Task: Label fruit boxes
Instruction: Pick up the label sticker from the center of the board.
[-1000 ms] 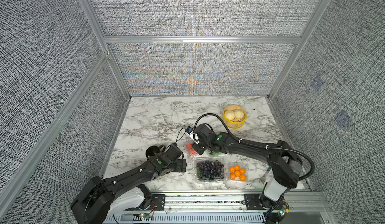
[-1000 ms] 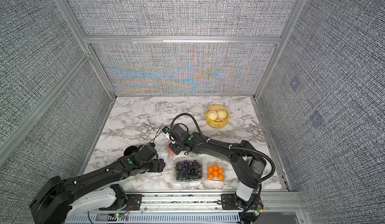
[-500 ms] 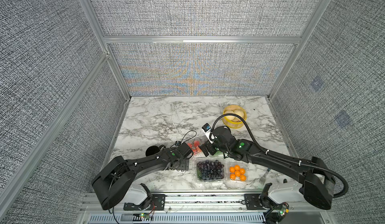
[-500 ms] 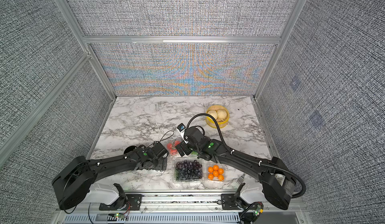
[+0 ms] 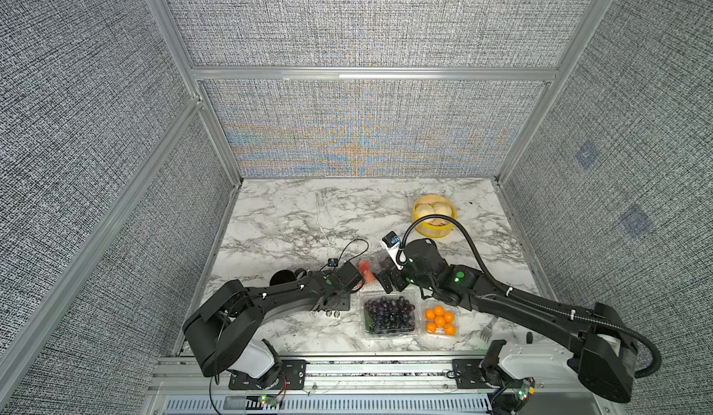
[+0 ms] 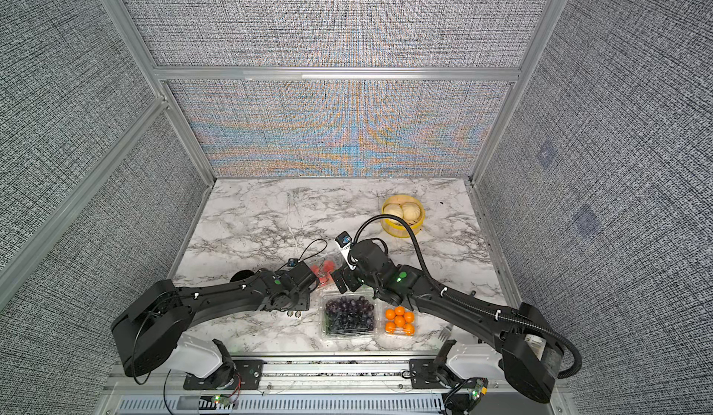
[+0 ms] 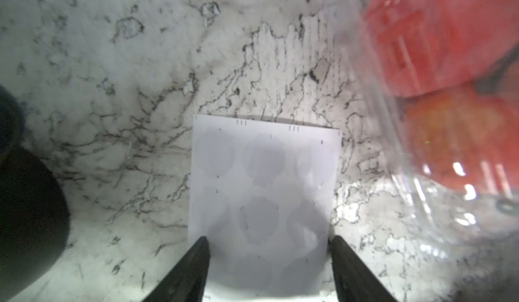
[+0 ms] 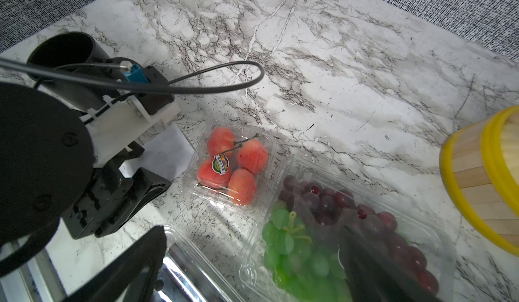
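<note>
Sheet (image 8: 168, 154) partly hidden by left end effector (image 7: 268, 238), jaws apart; right end effector (image 8: 252, 230) spread wide.

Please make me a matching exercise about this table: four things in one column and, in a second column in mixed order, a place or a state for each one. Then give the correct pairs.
Things
1. box of red fruit
2. sticker sheet
3. box of small oranges
4. bamboo steamer

Place or state
A. at the back right of the table, holding pale buns
B. between the tips of the left pincer
C. has a round sticker on its lid
D. near the front edge, beside the box of dark grapes

Pairs: 1-C, 2-B, 3-D, 4-A
</note>
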